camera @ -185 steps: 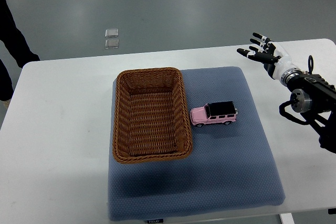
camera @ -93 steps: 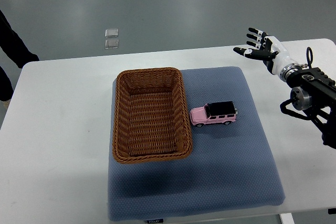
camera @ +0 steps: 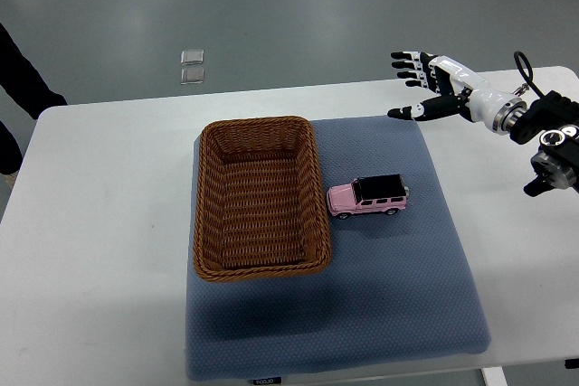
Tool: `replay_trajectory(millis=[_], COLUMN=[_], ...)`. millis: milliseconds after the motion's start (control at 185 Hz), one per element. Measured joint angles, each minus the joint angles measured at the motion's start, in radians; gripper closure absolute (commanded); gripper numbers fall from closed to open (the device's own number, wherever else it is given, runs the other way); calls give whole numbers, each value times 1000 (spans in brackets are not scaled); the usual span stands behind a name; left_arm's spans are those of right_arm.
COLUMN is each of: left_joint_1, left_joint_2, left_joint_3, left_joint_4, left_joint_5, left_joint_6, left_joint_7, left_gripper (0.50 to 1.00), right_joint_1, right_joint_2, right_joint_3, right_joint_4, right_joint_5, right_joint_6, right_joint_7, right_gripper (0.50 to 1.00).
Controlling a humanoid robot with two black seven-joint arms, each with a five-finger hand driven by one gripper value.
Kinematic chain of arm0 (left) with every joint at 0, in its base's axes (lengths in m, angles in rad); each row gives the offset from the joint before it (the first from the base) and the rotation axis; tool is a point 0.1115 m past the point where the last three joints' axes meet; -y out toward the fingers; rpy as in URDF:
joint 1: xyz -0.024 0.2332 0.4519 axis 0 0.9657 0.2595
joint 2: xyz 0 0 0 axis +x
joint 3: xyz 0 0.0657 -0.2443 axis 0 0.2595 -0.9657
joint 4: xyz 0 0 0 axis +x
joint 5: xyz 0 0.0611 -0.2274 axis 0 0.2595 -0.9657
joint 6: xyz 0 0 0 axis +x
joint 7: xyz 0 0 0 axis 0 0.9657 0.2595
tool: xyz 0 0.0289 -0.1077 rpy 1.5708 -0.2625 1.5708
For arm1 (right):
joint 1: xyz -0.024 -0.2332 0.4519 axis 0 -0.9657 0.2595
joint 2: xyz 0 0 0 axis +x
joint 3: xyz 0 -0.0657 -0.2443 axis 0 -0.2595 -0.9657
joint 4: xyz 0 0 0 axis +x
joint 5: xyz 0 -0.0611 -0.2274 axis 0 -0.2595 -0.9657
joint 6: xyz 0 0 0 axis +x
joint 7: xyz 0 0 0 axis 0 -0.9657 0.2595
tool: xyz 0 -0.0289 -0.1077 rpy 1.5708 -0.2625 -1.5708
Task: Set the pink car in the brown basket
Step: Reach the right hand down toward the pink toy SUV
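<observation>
A pink toy car (camera: 367, 196) with a black roof stands on the blue mat (camera: 380, 296), just right of the brown wicker basket (camera: 210, 214). The basket is empty and lies on the mat's left part. My right hand (camera: 418, 86) hovers above the table's far right area, beyond the mat's back right corner, fingers spread and holding nothing. It is well apart from the car, up and to the right of it. The left arm does not show.
The white table (camera: 99, 223) carries the mat. A person's dark trouser leg (camera: 20, 70) stands at the left edge on the grey floor. Two small clear squares (camera: 192, 66) lie on the floor behind the table.
My right hand has moved left and slightly farther back, with its arm raised and stretched toward the mat. The car and basket have not moved. The person's hand has left the view.
</observation>
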Motion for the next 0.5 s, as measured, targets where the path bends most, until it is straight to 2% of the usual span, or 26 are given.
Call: replay_trajectory(millis=[189,502], left_joint_1=[0,0], left_joint_2=[0,0], left_joint_3=[0,0], left_joint_4=[0,0], left_joint_5=[0,0], left_joint_6=[0,0], left_joint_7=[0,0], left_gripper=[500,500], right_joint_1=[-3,-3], right_joint_2=[-55,-52], right_joint_3=[-24,-148], right_joint_4=[92,141], right_joint_5=[-205,-369], right_joint_6=[70,65], right_joint_7=[7,22], right_gripper=[583,583])
